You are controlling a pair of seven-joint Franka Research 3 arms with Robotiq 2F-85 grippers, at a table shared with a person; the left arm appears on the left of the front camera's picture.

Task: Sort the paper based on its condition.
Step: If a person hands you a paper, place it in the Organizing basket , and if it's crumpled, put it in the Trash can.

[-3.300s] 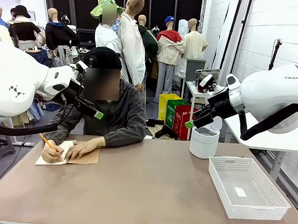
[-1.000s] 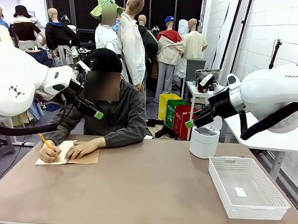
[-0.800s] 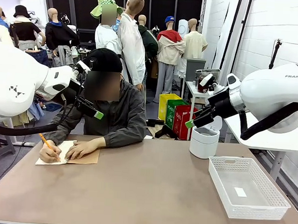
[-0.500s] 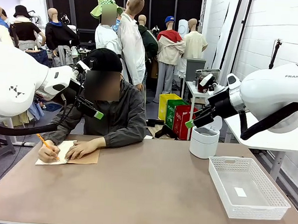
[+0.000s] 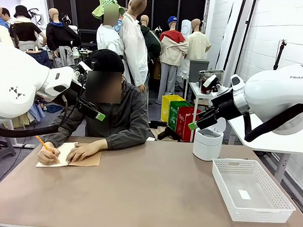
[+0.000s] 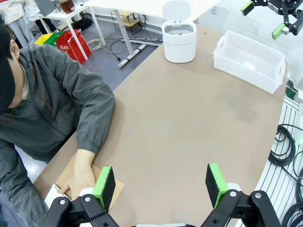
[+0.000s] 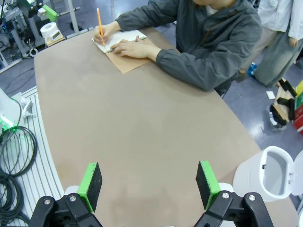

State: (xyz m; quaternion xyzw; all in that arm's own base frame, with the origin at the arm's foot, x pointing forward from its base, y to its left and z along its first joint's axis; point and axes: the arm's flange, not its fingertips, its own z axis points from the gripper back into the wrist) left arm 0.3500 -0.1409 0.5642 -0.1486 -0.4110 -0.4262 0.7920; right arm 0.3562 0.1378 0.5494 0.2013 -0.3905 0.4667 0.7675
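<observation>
Pads (image 6: pixel 105 185) of the left gripper (image 6: pixel 160 185) stand spread wide over the table (image 6: pixel 189 118) in the left wrist view, with nothing between them. Just beyond, a person's flat hand (image 6: pixel 80 175) rests on a notebook (image 6: pixel 117 188).

From the right wrist, the right gripper (image 7: pixel 149 183) is likewise fully apart and empty. Across the table, the writing hand (image 7: pixel 105 33) pinches an orange pencil (image 7: pixel 99 21) on the paper (image 7: pixel 130 36).

From the front, the paper (image 5: pixel 64 150) lies under both hands at the table's far left, well apart from the white basket (image 5: pixel 268 211).
</observation>
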